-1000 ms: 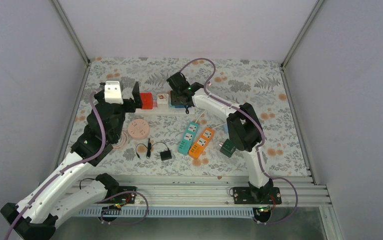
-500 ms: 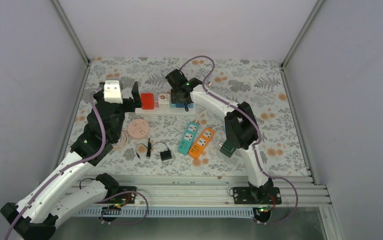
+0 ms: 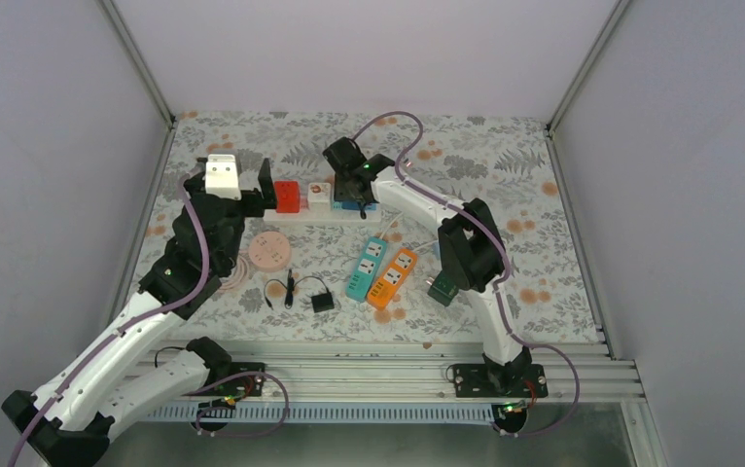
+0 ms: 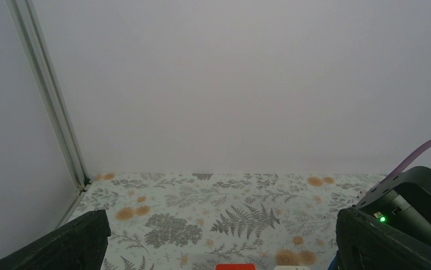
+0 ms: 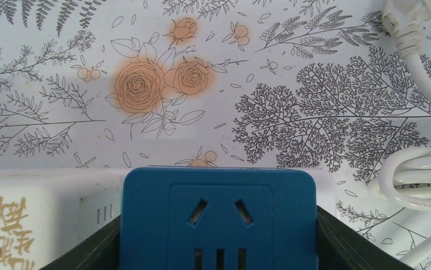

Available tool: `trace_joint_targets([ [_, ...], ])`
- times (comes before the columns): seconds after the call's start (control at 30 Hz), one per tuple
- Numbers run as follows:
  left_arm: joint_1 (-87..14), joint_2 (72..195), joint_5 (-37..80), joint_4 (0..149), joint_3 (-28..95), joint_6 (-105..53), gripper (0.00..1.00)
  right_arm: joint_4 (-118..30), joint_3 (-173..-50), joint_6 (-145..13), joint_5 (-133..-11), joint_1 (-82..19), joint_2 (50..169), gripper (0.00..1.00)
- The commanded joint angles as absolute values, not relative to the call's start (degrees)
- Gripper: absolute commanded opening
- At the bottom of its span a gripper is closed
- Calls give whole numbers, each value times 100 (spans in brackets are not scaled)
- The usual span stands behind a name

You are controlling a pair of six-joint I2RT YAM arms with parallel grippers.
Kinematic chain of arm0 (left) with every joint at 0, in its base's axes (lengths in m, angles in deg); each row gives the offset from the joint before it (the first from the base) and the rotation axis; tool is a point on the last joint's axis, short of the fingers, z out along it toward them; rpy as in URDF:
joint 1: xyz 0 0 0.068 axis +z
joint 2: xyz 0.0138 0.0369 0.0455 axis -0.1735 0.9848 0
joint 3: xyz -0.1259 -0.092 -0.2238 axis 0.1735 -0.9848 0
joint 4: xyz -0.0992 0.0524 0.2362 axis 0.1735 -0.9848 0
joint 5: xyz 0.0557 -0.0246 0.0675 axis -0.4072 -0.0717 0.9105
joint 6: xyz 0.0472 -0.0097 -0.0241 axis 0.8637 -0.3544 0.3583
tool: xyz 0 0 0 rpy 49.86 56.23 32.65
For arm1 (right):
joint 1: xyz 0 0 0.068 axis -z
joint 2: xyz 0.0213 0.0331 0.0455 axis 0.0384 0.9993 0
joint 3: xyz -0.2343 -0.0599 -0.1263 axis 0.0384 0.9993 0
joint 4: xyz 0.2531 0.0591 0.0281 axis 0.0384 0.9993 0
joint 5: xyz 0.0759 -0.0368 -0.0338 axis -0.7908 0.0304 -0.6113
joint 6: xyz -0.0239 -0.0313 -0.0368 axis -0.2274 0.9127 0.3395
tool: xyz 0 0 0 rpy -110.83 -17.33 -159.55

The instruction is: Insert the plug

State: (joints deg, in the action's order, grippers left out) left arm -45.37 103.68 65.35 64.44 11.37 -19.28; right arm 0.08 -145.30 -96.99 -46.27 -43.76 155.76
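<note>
A white power strip [image 3: 318, 216] lies at the back of the table with a red plug [image 3: 286, 196], a white printed plug [image 3: 317, 193] and a blue adaptor plug [image 3: 360, 202] on it. My right gripper [image 3: 355, 192] is shut on the blue adaptor [image 5: 219, 219], its dark fingers [image 5: 89, 247] pressed on both sides. The adaptor sits over the strip [image 5: 327, 191], next to the white plug [image 5: 10, 225]. My left gripper [image 3: 252, 197] is open at the strip's left end. In the left wrist view its finger [image 4: 55, 244] shows, and the red plug's top [image 4: 234, 266] is at the bottom edge.
A pink round disc [image 3: 270, 250], a teal strip [image 3: 366, 267], an orange strip [image 3: 393, 277], a green adaptor [image 3: 443, 288] and a black charger with its cable [image 3: 322, 302] lie nearer the front. A coiled white cable [image 5: 421, 174] lies right of the blue adaptor.
My right gripper has shifted slightly left, still holding the blue adaptor. My left wrist has not moved; its jaws stay open.
</note>
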Motion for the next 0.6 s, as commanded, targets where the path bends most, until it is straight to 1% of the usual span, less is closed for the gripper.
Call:
trace_joint_targets([
  [0.0,-4524,10353,6606,6404,1302,-1905,100,450,-14142,-9374,-4532,-4368,15656,48],
  [0.17,-4524,10363,6605,6396,1293,-1912,100,296,-13966,-9090,-4781,-4403,15577,49],
  [0.37,-4528,10410,6605,6395,1302,-1915,100,652,-14261,-9150,-4408,-4404,15937,49],
  [0.57,-4524,10453,6605,6388,1304,-1923,100,500,-14010,-9028,-4293,-4443,16218,48],
])
